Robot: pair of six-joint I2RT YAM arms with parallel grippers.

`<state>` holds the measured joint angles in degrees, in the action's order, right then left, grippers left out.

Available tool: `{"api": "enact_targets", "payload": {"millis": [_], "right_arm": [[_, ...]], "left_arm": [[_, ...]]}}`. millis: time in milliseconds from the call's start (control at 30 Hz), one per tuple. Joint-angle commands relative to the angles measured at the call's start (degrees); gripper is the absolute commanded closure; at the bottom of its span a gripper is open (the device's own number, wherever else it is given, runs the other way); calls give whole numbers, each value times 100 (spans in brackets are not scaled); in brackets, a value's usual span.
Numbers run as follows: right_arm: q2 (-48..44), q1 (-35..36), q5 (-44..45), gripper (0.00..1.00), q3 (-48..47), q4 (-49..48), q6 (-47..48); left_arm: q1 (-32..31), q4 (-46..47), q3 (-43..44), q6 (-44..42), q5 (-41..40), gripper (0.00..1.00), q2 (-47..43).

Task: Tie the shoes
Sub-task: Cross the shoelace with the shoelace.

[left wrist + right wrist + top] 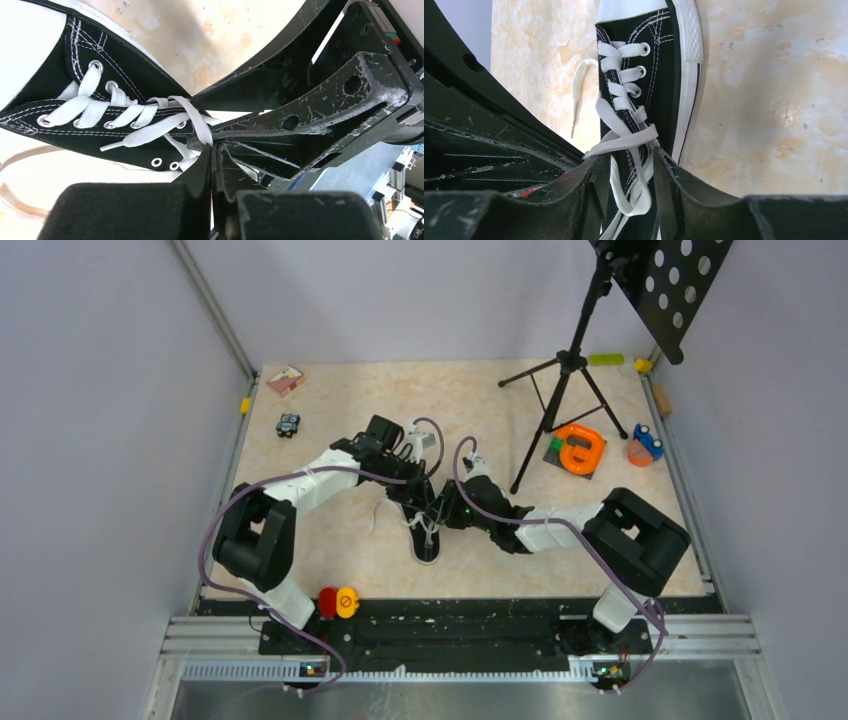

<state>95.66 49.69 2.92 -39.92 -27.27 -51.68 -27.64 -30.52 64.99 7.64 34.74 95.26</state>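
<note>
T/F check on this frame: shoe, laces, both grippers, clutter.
1. One black sneaker lies on the table. True.
2. The laces are tied in a finished bow. False: they are loose, and one end trails on the table beside the shoe.
3. The right gripper has its fingers apart with lace between them. True.
4. The left gripper is wide open. False: its fingers are shut together.
5. The orange object sits by the left arm. False: it is on the right, near the tripod.
</note>
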Motion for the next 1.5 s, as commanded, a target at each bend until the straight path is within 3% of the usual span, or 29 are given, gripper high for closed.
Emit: {"api": "enact_targets", "payload": {"millis": [0, 500, 667, 800, 933, 1233, 1467], "right_arm": [[-399, -34, -11, 59, -130, 77, -34], [-1606, -38, 333, 59, 463, 1001, 182], [-2169, -39, 820, 60, 520, 1522, 552], [-2413, -34, 1203, 57, 302, 1908, 905], [-2422, -85, 1286, 56, 99, 2068, 1085], [-2117, -110, 1151, 56, -388, 2124, 1615], [-1449, -275, 463, 56, -878, 1876, 1985]], "left_arm": [[13, 172, -60, 57, 63, 100, 5], [37, 147, -39, -12, 318, 100, 193], [26, 75, 14, -41, 403, 100, 266], [11, 28, 132, 3, 385, 66, 236], [9, -77, 229, -7, 336, 46, 138], [4, -276, 527, 119, 147, 20, -543], [71, -474, 819, 413, 520, 19, -818]]}}
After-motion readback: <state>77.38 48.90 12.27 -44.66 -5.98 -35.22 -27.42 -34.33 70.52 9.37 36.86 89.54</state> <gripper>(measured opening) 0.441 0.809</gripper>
